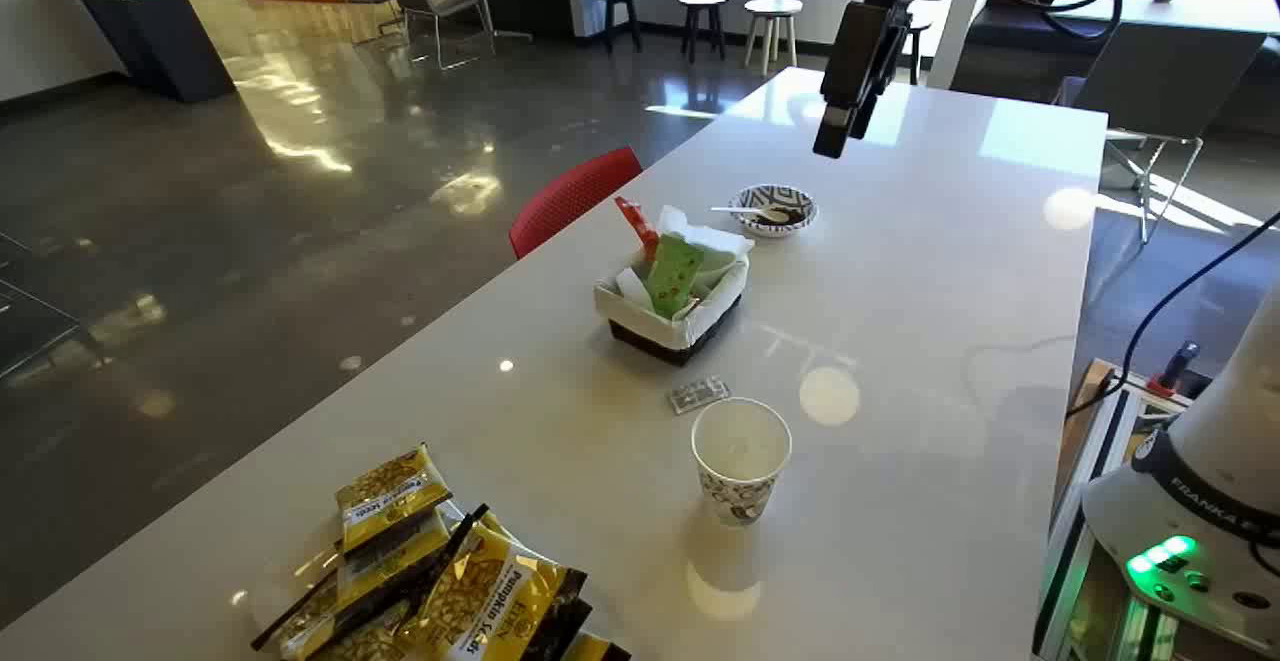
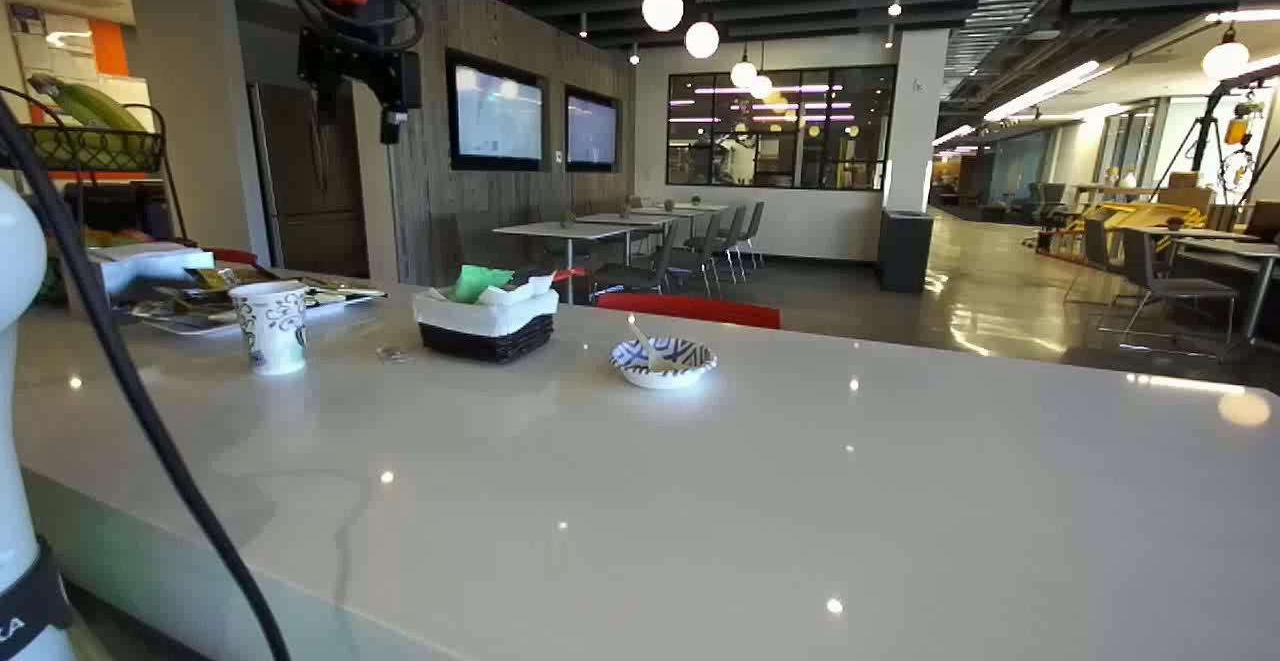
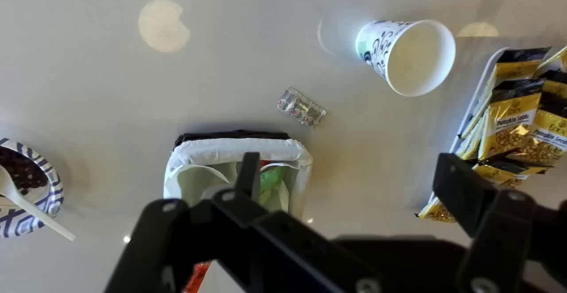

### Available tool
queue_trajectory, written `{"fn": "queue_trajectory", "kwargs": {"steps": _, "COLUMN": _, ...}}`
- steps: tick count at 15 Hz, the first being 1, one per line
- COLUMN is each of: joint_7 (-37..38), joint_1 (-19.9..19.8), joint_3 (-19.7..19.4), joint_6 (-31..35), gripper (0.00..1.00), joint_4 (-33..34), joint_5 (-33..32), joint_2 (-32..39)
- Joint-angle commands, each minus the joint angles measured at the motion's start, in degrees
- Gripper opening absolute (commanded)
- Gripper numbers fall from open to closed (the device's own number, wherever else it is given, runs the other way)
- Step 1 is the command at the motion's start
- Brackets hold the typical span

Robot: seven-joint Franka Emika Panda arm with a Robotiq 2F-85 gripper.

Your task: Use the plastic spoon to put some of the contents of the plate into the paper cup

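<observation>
In the wrist view, across the lower part of the frame, black gripper (image 3: 347, 169) with 2 fingers (image 3: 460, 191) spread wide apart, and with part of the table (image 3: 230, 76) in sight between them. In both exterior views, high above this table, in the upper part of the frame, well apart from the things below.

Plastic spoon (image 3: 37, 214), of white colour, at the left edge of the wrist view, with the wide end inside a patterned bowl (image 3: 54, 186) and with the handle out across the rim. In the same bowl, partly under the spoon, many small dark pieces (image 3: 22, 169).

Paper cup (image 3: 421, 58), white with dark curly print, in the upper right of the wrist view. In both exterior views, upright on the table, well apart from the bowl.

Between cup and bowl, dark basket (image 2: 487, 344) with white lining (image 2: 490, 319), holding a green packet (image 1: 674, 276) and a red piece (image 1: 637, 226) leaning out past the rim. Near the basket, on the cup side, small flat wrapper (image 3: 301, 107). At the lower left in an exterior view, heap of yellow bags (image 1: 490, 601) printed with "Pumpkin Seeds".
</observation>
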Motion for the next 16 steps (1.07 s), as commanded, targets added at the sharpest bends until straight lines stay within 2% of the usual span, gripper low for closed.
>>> {"fn": "queue_trajectory", "kwargs": {"steps": 1, "joint_7": -0.4, "joint_1": -0.9, "joint_3": 0.7, "joint_6": -0.2, "gripper": 1.00, "joint_4": 0.1, "joint_5": 0.4, "joint_2": 0.0}}
{"fn": "queue_trajectory", "kwargs": {"steps": 8, "joint_7": -0.4, "joint_1": -0.9, "joint_3": 0.7, "joint_6": -0.2, "gripper": 1.00, "joint_4": 0.1, "joint_5": 0.4, "joint_2": 0.0}}
{"fn": "queue_trajectory", "kwargs": {"steps": 9, "joint_7": -4.0, "joint_1": -0.4, "joint_3": -0.2, "joint_6": -1.3, "gripper": 1.00, "joint_4": 0.6, "joint_5": -0.4, "joint_2": 0.8}}
{"fn": "queue_trajectory", "kwargs": {"steps": 14, "joint_7": -16.7, "joint_1": -2.1, "joint_3": -2.2, "joint_6": -9.3, "gripper": 1.00, "joint_4": 6.7, "joint_5": -11.8, "joint_2": 8.0}}
{"fn": "queue_trajectory", "kwargs": {"steps": 16, "joint_7": -19.4, "joint_1": -3.6, "joint_3": -2.1, "joint_6": -8.7, "gripper": 1.00, "joint_4": 10.0, "joint_5": -18.1, "joint_2": 12.3}}
